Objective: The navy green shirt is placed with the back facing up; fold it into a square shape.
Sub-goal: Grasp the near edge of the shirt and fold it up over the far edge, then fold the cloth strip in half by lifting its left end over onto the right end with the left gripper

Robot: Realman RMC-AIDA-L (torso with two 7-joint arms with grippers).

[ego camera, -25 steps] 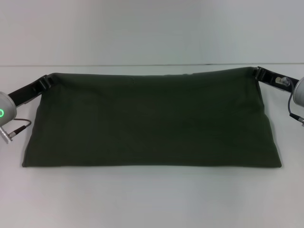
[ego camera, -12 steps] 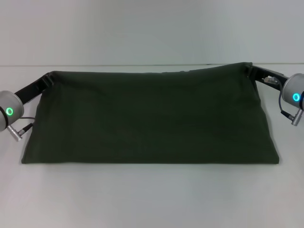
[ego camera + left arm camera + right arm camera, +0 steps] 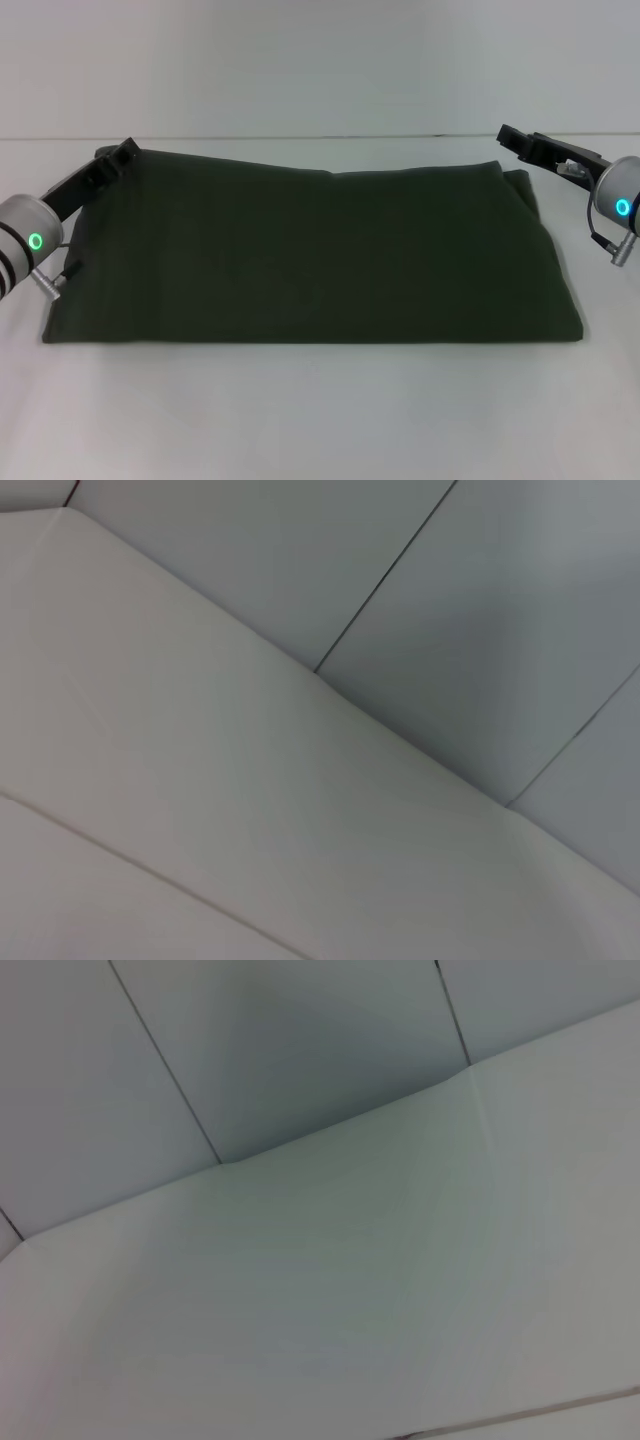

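Note:
The navy green shirt [image 3: 310, 250] lies on the white table [image 3: 320, 410] as a wide dark olive band, plain side up, its near edge straight. My left gripper [image 3: 118, 156] sits at the shirt's far left corner, its fingers just starting to open and the cloth still held up at them. My right gripper [image 3: 512, 136] hovers open just beyond the far right corner, clear of the cloth, which has sagged flat there. Neither wrist view shows the shirt or any fingers.
A pale wall [image 3: 320, 60] rises behind the table's far edge. The left wrist view shows only white table [image 3: 200, 810] and grey wall panels [image 3: 480, 600], and the right wrist view shows the same table [image 3: 330, 1300].
The shirt's far edge, held up taut between both grippers earlier, has dropped at the right but is still held up at the left. The right gripper has come away from its corner, and the left has shifted slightly inward.

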